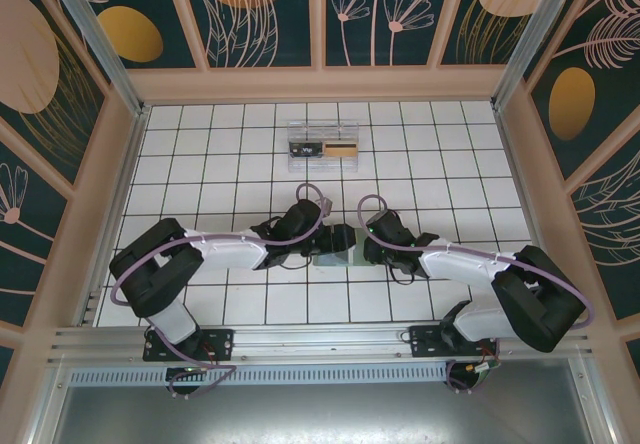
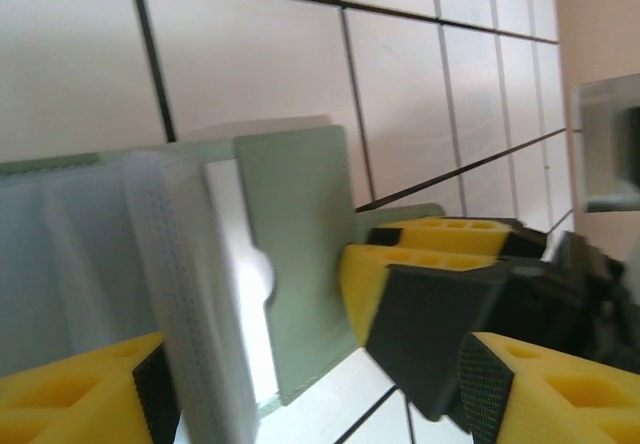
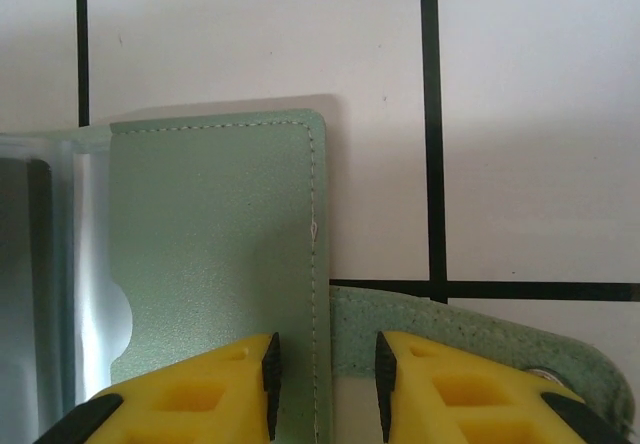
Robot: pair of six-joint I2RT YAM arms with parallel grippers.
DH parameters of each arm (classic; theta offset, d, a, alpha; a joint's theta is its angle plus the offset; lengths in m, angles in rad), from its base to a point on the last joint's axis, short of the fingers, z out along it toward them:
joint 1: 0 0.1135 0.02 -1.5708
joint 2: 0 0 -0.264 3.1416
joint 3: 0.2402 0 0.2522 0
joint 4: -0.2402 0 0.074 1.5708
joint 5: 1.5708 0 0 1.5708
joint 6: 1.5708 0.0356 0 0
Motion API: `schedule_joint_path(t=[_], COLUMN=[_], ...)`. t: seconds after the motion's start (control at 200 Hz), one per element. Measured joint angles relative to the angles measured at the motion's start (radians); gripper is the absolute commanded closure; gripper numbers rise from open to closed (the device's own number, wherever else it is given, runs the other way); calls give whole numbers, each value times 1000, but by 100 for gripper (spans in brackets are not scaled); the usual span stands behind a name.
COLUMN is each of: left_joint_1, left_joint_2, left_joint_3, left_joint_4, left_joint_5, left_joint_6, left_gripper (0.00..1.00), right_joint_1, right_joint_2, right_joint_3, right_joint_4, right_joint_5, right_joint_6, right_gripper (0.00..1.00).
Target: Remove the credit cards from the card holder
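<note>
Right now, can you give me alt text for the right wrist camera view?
A grey-green folding card holder lies open on the white tiled table, clear plastic sleeves at its left. The right gripper, with yellow fingers, straddles the holder's right edge beside its snap tab.

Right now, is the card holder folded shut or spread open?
Spread open. In the right wrist view the card holder shows a green inner pocket with a thumb notch and clear sleeves beside it; its snap tab lies loose on the tiles.

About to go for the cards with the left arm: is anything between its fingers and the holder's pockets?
Nothing separate blocks them. The left gripper sits right at the open card holder, with a translucent sleeve by its finger. The right gripper straddles the holder's edge beside it, crowding the space.
</note>
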Motion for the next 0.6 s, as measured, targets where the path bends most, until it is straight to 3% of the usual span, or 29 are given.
schedule_joint_path(t=[0.601], left_joint_1=[-13], left_joint_2=[0], left_joint_3=[1], left_joint_4=[96], left_joint_5=[65], left_joint_6=[-2], left_gripper=[24], right_joint_1=[-13], right_joint_2=[-24], right_joint_3=[-13], right_joint_4=[-1], right_joint_5=[3], right_joint_6=[3], right_gripper=[61])
